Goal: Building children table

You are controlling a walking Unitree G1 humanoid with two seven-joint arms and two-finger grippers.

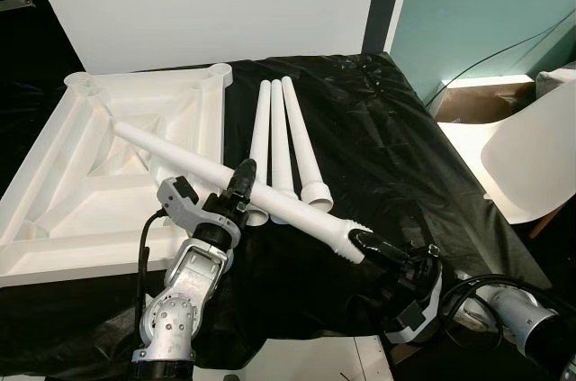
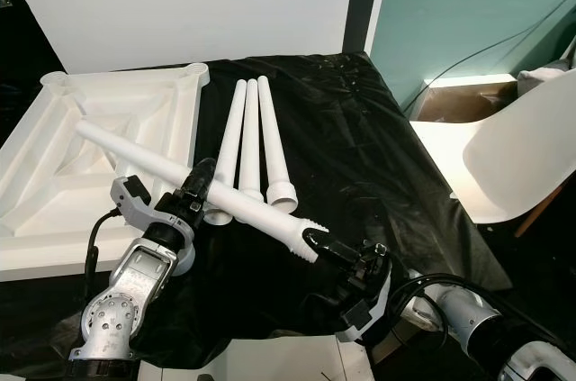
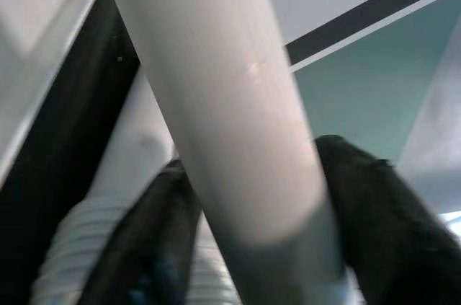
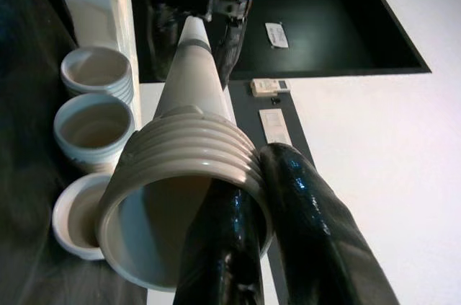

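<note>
- Nearest, the right gripper (image 1: 371, 245) pinches the threaded rim of a white table leg (image 1: 207, 165), one finger inside its open end.
- The left gripper (image 1: 241, 185) clamps the leg mid-shaft, fingers narrow.
- Step in hand, I judge: carrying this leg to the upturned tabletop (image 1: 54, 201); next, aim the threads at a corner socket (image 1: 83, 82).
- Three spare legs (image 1: 283, 142) lie just right; black sheet (image 1: 378, 129) beyond offers room.

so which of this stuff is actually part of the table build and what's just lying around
Part of the job:
- white tabletop, lying underside up
- held leg, gripped by the left gripper mid-shaft and the right gripper at its threaded end
- three spare legs on the black sheet

Just lying about:
- white chair
- cardboard box
- black cable
</note>
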